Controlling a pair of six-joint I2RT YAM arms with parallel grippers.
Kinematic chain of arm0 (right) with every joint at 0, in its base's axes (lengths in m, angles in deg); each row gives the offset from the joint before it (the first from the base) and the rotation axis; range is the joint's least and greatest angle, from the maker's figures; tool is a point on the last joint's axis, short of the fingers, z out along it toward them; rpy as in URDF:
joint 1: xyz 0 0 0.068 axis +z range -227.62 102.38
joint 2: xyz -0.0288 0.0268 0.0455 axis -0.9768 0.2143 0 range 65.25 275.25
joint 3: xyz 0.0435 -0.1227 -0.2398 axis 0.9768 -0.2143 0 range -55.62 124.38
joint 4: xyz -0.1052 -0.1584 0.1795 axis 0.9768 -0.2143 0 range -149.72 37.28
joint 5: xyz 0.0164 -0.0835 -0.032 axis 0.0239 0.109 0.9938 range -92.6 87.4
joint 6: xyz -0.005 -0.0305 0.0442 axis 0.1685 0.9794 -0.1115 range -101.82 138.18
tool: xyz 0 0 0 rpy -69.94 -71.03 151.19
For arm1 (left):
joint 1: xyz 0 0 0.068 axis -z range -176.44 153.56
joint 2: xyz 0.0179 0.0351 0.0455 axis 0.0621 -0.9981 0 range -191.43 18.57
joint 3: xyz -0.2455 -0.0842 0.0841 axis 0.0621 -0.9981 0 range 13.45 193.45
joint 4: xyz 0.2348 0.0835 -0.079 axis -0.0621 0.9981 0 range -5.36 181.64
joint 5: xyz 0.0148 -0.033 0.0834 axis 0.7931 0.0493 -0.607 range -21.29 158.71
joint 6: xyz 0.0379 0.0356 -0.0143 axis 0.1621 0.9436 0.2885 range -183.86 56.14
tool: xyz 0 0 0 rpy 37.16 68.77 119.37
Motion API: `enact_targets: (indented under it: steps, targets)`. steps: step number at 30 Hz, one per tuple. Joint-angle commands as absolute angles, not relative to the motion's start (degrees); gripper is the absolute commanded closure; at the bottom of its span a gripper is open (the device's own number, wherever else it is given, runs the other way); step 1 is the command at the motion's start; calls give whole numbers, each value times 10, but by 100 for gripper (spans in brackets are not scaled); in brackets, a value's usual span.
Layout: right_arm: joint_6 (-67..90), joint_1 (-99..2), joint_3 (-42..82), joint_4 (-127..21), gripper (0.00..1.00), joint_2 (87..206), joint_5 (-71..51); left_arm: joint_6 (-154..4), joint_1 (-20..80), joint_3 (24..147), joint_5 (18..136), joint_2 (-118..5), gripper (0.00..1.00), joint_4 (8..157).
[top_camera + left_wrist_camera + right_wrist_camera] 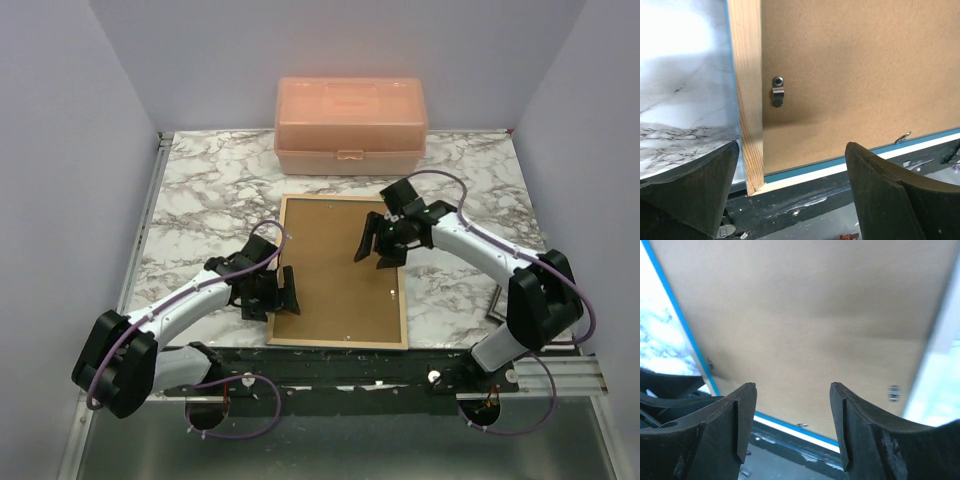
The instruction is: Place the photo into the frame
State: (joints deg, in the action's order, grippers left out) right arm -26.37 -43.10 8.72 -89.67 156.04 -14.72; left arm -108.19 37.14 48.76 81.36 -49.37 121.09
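The frame (276, 270) lies face down on the marble table, its light wood rim up, and the brown backing board (340, 285) fills it. The photo is hidden. My left gripper (278, 296) hovers open over the frame's left rim near its near-left corner. The left wrist view shows that wood rim (747, 90), a metal clip (778, 91) and the board (855, 75) beyond my left gripper (792, 146), which holds nothing. My right gripper (378, 243) stands open above the board's far right part. The right wrist view shows bare board (805, 310) and a blue frame edge (680, 320) past my right gripper (792, 386).
A peach plastic box (350, 125) with a shut lid stands at the back, just beyond the frame. A small dark object (497, 303) lies beside the right arm's base. The black rail (400, 365) of the table's near edge runs right under the frame's near rim.
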Motion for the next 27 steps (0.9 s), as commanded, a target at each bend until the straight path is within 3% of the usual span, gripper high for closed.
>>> enact_targets:
  steps: [1, 6, 11, 27]
  targets:
    - [-192, -504, 78, -961, 29, 1527, -115, -1060, 335, 505, 834, -494, 11, 1210]
    - [-160, -577, 43, -978, 25, 1522, -86, -1028, 299, 514, 837, -515, 12, 1209]
    - [-144, -587, 20, -995, 22, 1536, -15, -1010, 294, 537, 844, -553, 16, 1196]
    - [-123, -585, -44, -944, 26, 1571, -129, -1040, 329, 574, 886, -636, 24, 1131]
